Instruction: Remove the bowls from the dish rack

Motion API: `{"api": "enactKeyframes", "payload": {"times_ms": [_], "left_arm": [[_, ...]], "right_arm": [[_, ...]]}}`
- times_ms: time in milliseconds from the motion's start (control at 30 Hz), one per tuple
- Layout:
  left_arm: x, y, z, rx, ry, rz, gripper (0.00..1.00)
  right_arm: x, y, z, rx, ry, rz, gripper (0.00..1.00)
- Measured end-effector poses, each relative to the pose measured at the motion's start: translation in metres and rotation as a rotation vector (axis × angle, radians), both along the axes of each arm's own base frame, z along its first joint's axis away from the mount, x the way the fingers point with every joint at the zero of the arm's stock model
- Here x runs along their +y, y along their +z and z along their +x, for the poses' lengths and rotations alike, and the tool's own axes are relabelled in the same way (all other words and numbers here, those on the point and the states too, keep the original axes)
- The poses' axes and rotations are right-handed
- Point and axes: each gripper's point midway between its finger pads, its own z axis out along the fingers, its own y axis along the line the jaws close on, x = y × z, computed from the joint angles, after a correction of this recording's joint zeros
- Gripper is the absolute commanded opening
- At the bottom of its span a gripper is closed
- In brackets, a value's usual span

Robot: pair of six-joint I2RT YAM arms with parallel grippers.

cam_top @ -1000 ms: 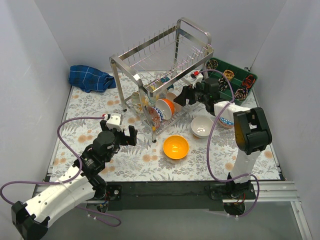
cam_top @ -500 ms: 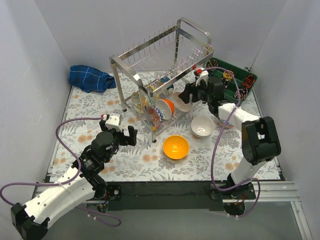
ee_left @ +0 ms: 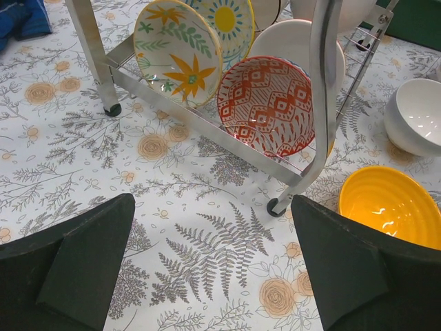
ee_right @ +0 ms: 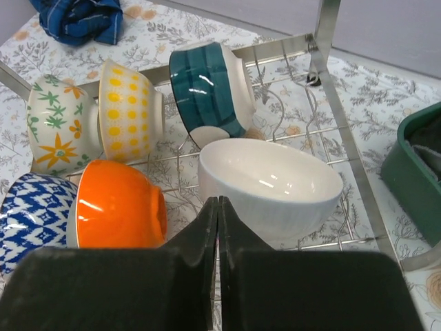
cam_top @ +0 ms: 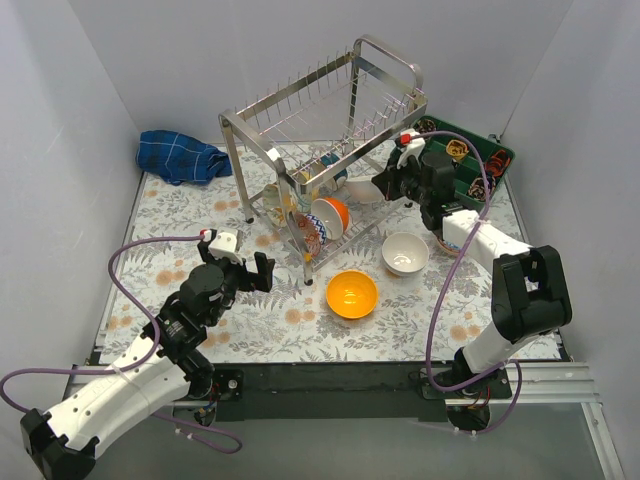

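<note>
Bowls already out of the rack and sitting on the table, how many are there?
2: an orange bowl in front of the near corner of the dish rack, and a white bowl to its right. Another may be hidden beneath the right arm.

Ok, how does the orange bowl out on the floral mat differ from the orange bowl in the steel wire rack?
The ribbed yellow-orange bowl stands upright on the floral mat, mouth up; the deeper orange bowl lies on its side on the steel wire dish rack's lower tier. The yellow-orange bowl stands alone; the deeper orange bowl has a blue-and-white patterned bowl right beside it. Both are small, round and glossy.
</note>
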Motion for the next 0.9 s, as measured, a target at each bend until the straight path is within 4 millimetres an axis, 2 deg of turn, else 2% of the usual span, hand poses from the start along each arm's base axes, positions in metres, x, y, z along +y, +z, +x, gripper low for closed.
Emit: {"api": "enactKeyframes", "payload": {"times_ms": [133,267,467,567,733,900], "left_arm": [[0.0,0.001,0.0,-0.002,-0.002,-0.003,0.98],[0.0,0.001,0.0,-0.002,-0.003,-0.003,0.98],[0.0,0.001,0.0,-0.002,-0.003,-0.003,0.98],[0.0,0.001,0.0,-0.001,-0.003,-0.004,0.98],[0.0,0.001,-0.001,-0.001,-0.003,-0.006,0.98],[0.0,0.003,-0.001,-0.007,-0.003,-0.011,0.98]], "right_arm": [[-0.005,-0.01,-0.001,0.029,-0.024,-0.015,0.25],[-0.013,-0.02,0.0,0.066,-0.084,-0.028,0.43],[-0.026,-0.035,-0.001,0.148,-0.196,0.001,0.57],[-0.033,-0.035,0.002,0.172,-0.274,0.033,0.64],[-0.041,-0.033,0.008,0.214,-0.391,0.115,0.68],[-0.039,-0.027,0.015,0.232,-0.446,0.179,0.68]]}}
